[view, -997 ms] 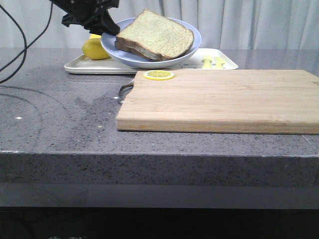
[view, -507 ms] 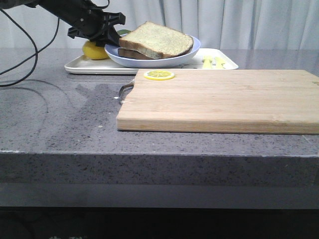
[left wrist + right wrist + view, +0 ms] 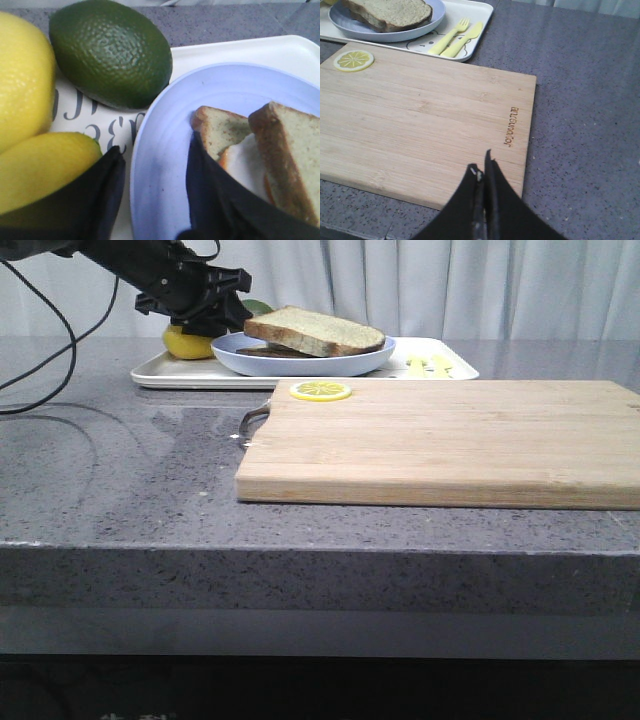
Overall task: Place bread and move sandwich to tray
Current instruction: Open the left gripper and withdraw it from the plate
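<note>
Front view: round plate (image 3: 300, 362), crusty sandwich (image 3: 314, 331).

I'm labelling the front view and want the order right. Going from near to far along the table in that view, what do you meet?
Wooden cutting board → lemon slice on the board's far edge → white tray → pale blue plate with the sandwich on the tray.

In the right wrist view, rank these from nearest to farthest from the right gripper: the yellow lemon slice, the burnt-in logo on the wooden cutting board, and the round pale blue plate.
1. The burnt-in logo, on the wooden cutting board just ahead of the right gripper.
2. The yellow lemon slice, at the board's far corner.
3. The round pale blue plate, beyond the board on the white tray.
</note>
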Motion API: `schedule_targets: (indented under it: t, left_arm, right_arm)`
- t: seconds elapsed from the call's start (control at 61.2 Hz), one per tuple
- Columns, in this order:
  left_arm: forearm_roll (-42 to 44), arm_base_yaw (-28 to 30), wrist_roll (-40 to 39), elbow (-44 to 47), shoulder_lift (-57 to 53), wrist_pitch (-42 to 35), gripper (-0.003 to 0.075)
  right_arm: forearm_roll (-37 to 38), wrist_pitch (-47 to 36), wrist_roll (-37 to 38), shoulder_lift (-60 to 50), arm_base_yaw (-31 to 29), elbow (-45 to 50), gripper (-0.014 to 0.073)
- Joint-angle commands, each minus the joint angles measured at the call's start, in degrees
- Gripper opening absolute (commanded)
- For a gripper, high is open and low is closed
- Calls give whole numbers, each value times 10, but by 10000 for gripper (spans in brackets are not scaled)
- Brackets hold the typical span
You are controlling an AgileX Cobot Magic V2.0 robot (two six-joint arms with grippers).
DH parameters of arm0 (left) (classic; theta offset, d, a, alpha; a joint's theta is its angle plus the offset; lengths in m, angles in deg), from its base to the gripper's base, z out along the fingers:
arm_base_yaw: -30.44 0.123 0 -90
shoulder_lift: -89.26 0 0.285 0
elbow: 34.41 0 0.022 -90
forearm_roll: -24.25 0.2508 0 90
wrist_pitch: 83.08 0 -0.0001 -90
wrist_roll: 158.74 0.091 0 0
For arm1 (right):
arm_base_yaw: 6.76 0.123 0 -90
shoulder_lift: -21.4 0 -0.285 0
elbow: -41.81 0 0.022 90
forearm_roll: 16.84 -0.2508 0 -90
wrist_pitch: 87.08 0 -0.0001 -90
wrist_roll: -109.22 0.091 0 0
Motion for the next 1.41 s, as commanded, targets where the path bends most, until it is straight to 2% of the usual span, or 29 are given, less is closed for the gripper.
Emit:
schedule_targets:
  t: [0.0,0.049,0.147,0.294,0.49,0.686,0.931,1.16,1.291,1.389]
  left_arm:
    - [-20,3,-3,-45,-56,-23,304]
    - [-21,4,-3,-61,-59,-14,286]
    - [-21,7,-3,-96,-59,12,192]
    - [-27,11,-3,-127,-66,71,-18]
    - [-19,12,-52,-127,-86,157,-17]
    - [46,10,-110,-127,-118,244,-17]
    - [48,2,-178,-127,-152,244,-17]
    - [52,-47,-179,-106,-182,244,-17]
    - [111,-77,-179,-51,-215,244,-17]
    - [149,-92,-175,30,-266,244,-17]
  right_arm:
    - [-6,-47,-2,2,0,-16,-110]
    - [-6,-47,-2,2,0,-16,-110]
    - [-6,-48,-2,2,0,-16,-110]
    - [-6,-50,-2,2,0,-16,-110]
    - [-6,-50,-2,2,0,-16,-110]
    - [-6,-50,-2,2,0,-16,-110]
    - [-6,-52,-2,2,0,-16,-110]
    - [-6,-52,-2,2,0,-16,-110]
    - [-6,-52,-2,2,0,-16,-110]
    - [-6,-52,-2,2,0,-16,-110]
